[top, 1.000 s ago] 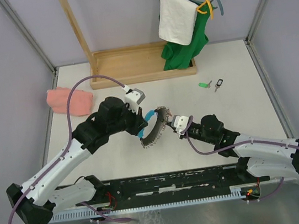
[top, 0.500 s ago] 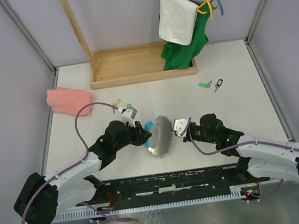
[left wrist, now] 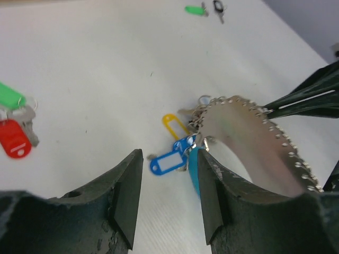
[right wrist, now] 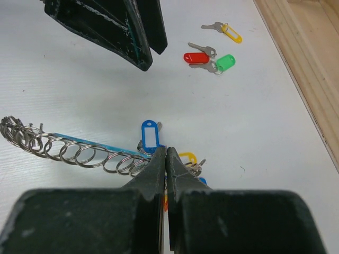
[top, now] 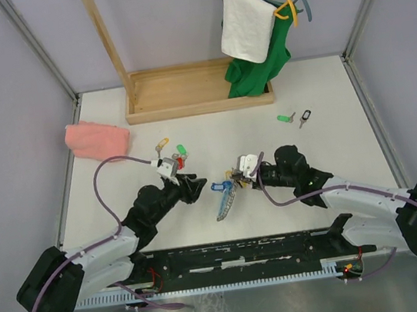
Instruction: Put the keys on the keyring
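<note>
So the right jaws are clamped on the keyring point(top: 226, 198), which sits just ahead of the left jaws, wide and empty. Looks like handover time: left needs to grab the keyring, just ahead of it.

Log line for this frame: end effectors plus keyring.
left end effector: open, empty | right end effector: shut on keyring | red-tag key: loose on table

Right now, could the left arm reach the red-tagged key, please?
Probably yes. The left pincer is open and empty, and the red-tagged key lies close by, next to a green-tagged key, with nothing visible between pincer and key.
</note>
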Action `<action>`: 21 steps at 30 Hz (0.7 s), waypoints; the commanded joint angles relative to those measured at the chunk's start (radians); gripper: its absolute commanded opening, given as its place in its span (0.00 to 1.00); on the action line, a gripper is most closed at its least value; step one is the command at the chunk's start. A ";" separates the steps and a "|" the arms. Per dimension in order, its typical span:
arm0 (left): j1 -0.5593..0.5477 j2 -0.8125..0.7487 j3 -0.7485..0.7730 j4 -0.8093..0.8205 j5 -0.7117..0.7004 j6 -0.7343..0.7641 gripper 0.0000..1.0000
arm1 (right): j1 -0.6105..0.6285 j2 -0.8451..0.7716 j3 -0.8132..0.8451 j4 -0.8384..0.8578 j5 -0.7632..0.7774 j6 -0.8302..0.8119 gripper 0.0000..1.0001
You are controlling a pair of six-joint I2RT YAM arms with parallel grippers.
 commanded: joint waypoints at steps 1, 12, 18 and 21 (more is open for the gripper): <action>0.003 0.028 -0.055 0.368 0.083 0.160 0.53 | -0.029 0.052 0.075 0.096 -0.104 0.008 0.01; 0.016 0.358 -0.016 0.694 0.338 0.425 0.51 | -0.064 0.172 0.114 0.165 -0.222 -0.017 0.01; 0.050 0.504 -0.016 0.898 0.521 0.457 0.49 | -0.071 0.179 0.114 0.169 -0.247 -0.024 0.01; 0.059 0.575 -0.005 0.991 0.599 0.453 0.48 | -0.071 0.171 0.113 0.173 -0.260 -0.026 0.01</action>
